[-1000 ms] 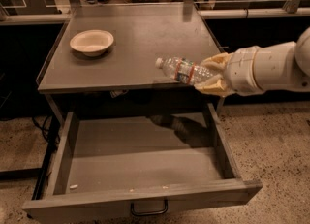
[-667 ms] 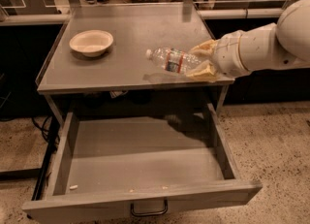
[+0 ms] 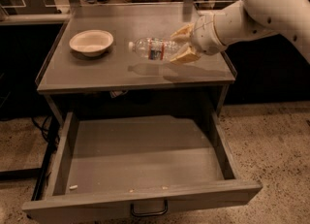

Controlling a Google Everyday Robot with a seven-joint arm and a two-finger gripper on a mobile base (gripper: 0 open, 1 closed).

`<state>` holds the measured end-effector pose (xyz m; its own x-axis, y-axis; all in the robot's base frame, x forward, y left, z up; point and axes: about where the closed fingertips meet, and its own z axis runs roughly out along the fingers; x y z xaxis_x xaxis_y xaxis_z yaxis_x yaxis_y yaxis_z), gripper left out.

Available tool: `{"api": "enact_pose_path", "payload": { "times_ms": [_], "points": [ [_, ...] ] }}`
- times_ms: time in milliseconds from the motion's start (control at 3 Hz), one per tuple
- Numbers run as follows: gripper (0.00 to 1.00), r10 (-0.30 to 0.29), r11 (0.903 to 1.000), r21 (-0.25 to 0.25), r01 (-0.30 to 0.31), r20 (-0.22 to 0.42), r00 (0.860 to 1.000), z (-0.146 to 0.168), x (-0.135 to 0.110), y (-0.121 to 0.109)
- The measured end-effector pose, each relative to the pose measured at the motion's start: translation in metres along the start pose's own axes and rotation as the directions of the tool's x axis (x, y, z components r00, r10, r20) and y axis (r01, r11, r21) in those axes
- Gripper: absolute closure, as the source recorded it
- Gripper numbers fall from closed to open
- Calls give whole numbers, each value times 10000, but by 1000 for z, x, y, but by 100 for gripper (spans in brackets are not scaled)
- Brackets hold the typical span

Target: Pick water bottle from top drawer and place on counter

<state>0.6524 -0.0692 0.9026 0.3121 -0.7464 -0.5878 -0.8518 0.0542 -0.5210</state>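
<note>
Two fingers (image 3: 183,33) of gripper (image 3: 178,46) clamp water bottle (image 3: 152,49) — horiz. over counter (image 3: 121,75), cap toward bowl (image 3: 91,42).

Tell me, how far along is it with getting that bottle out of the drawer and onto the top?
Done: the water bottle is out of the open top drawer. In hand: the gripper, over the counter's right side, grips it sideways, apparently just above the surface, right of the bowl. Left: set it down and let go.
</note>
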Motion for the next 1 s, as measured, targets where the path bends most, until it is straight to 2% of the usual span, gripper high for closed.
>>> {"api": "enact_pose_path", "payload": {
  "times_ms": [333, 667, 1000],
  "points": [
    [100, -396, 9971, -654, 385, -150, 9991, 23, -2, -3],
    [100, -555, 9930, -1091, 460, -855, 9948, 40, 12, 3],
    [100, -582, 9918, -1217, 400, -1500, 9870, 56, 35, 10]
  ]
}}
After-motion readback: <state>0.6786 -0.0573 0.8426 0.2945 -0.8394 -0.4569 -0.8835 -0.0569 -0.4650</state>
